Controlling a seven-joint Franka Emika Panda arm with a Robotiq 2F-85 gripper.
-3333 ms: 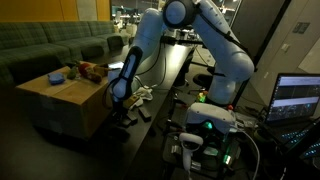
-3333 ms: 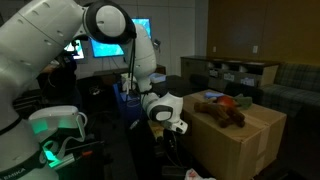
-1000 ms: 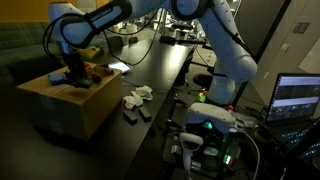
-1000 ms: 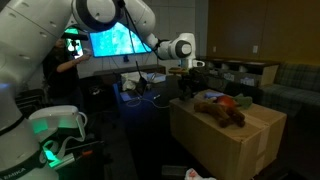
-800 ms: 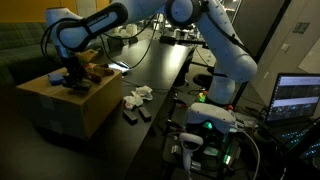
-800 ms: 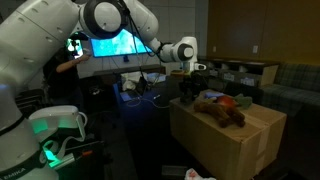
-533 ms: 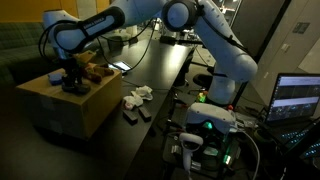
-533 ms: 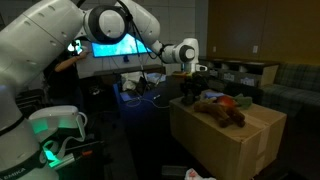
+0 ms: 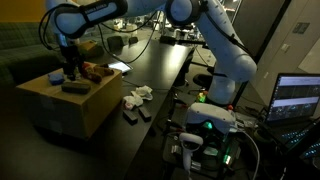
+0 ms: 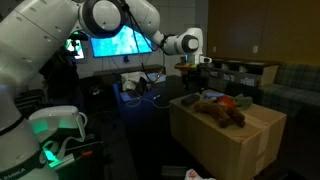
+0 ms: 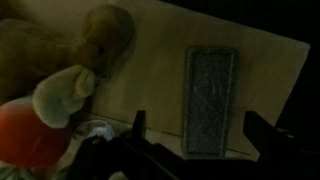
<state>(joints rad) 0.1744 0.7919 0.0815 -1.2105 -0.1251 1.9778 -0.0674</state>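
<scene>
- Robot arm reaches over a cardboard box. The claw hangs just above the box top, pointing down.
- Claw is wide open & holds nothing. In the wrist view its two dark fingers stand far apart at the bottom edge.
- A grey block, flat & rectangular, lies on the box top right under the claw. In the wrist view it sits btw. the two fingers, and they don't touch it.
- In an exterior view the block shows as a grey slab near the box's front edge, just below the claw.
- A pile of soft toys lies near the block, w/ a strip of bare cardboard between them:
  - a brown plush;
  - a cream plush head in front of the brown one;
  - an orange-red round toy at the corner of the wrist view.
- A small blue thing sits on the box, on the far side of the claw from the toys. It's too small to tell more.
- A dark tabletop runs beside the box, w/ a crumpled white cloth on it.
- A lit laptop screen is at the far edge of that view.
- A big bright monitor glows behind the arm.
- A green sofa stands behind the box.
</scene>
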